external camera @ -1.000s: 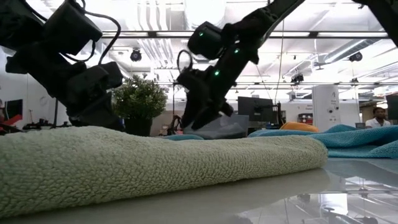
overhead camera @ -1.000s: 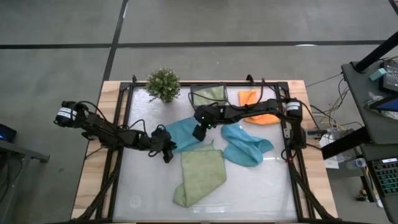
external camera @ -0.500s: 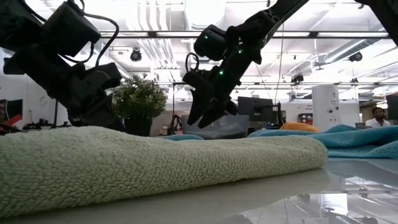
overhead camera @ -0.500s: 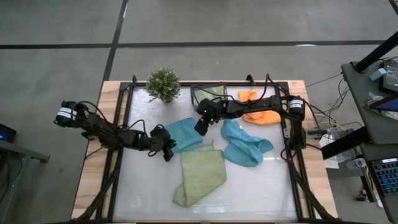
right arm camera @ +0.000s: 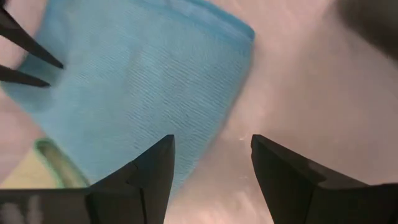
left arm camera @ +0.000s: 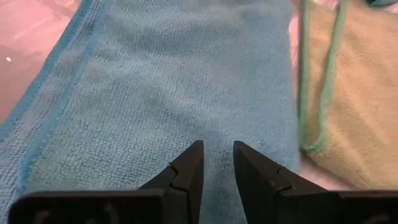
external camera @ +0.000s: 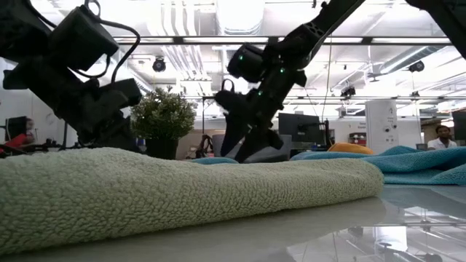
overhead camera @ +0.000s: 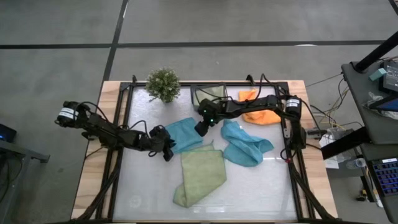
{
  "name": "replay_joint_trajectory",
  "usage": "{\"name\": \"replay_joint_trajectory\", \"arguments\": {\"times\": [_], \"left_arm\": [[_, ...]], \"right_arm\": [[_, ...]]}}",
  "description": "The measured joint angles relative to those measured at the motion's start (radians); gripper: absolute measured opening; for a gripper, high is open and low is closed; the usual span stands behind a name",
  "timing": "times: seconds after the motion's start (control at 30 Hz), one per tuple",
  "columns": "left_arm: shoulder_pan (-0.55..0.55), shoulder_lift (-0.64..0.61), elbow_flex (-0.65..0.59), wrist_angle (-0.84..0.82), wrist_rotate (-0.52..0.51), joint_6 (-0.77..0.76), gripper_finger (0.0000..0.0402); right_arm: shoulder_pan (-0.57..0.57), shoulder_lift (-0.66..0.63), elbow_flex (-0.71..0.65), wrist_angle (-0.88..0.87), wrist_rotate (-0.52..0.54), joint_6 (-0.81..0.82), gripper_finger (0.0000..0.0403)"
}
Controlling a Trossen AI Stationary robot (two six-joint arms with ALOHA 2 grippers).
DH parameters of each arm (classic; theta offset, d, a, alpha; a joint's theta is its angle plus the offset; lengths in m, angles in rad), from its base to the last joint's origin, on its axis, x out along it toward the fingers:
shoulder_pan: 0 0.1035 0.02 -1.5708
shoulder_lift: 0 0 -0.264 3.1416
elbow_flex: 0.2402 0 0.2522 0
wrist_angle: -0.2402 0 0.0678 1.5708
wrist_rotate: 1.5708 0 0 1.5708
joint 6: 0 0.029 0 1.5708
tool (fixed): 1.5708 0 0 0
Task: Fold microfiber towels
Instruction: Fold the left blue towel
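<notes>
The folded teal-blue towel (overhead camera: 185,134) lies near the middle of the desk (overhead camera: 261,186), its near edge just beside a light green towel (overhead camera: 200,176). The left gripper (overhead camera: 166,148) sits low at that teal towel's left edge, its jaws narrow with a slim gap and nothing visibly between them. The right gripper (overhead camera: 200,129) hovers over the towel's far right corner, jaws wide and empty.

To do this step well, each gripper should likely come down on one corner of the same edge, pinch only the top layer, then lift and carry both evenly so the crease stays straight. A second teal towel (overhead camera: 244,144) and an orange towel (overhead camera: 258,107) wait toward the right edge.
</notes>
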Motion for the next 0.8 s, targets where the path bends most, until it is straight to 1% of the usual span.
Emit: {"name": "replay_joint_trajectory", "arguments": {"times": [0.1, 0.17, 0.33, 0.6, 0.8], "left_arm": [[0.0, 0.021, 0.0, 0.001, -0.002, -0.003, 0.0073], [0.0, 0.033, 0.0, 0.005, -0.005, -0.003, 0.0073], [0.0, 0.049, 0.001, 0.016, -0.01, -0.003, 0.0073], [0.0, 0.051, 0.001, 0.025, -0.01, 0.01, 0.0073], [0.0, 0.052, 0.001, 0.029, -0.01, 0.022, 0.0073]], "right_arm": [[0.006, 0.033, -0.001, 0.008, 0.0, 0.017, 0.0203], [0.01, 0.052, 0.0, 0.045, -0.003, 0.027, 0.0203], [0.015, 0.073, 0.0, 0.14, -0.054, 0.05, 0.0203], [0.015, 0.066, -0.002, 0.146, -0.084, 0.051, 0.0203], [0.01, 0.061, -0.002, 0.123, -0.087, 0.047, 0.0203]]}}
